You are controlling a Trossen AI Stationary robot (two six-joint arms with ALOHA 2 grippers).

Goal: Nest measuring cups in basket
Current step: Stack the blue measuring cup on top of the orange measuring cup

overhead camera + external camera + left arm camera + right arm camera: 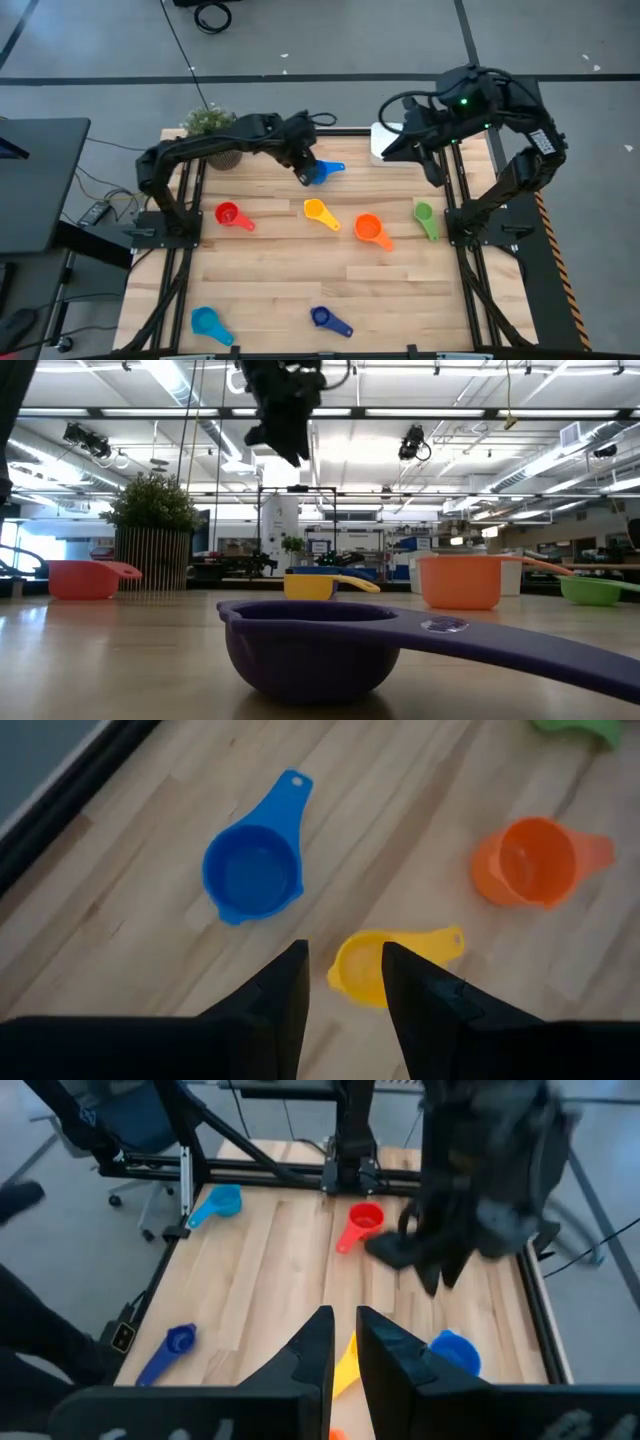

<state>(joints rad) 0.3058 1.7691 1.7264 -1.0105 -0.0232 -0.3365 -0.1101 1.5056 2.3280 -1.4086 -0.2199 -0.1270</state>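
Risk lies mostly with the left gripper [343,982], which hangs over the far middle of the wooden table [290,280] with its fingers parted and nothing between them, high above the blue cup [322,172]. A descent off line could catch that cup's rim or handle and flick it across the smooth boards, perhaps into the yellow cup [318,211] nearby. The right gripper [345,1348] waits raised near the far right corner, its fingers nearly together and empty, close to the white basket [385,140], which its arm partly hides; a careless swing there could knock the basket askew. No cup is in the basket yet, as far as can be seen. The red cup [229,214], orange cup [369,229] and green cup [424,214] lie apart across the middle, the light blue cup [208,322] and dark blue cup [323,318] near the front edge. A potted plant [212,126] stands at the far left corner. Beyond is a grey-floored workshop with ceiling strip lights and trailing cables.
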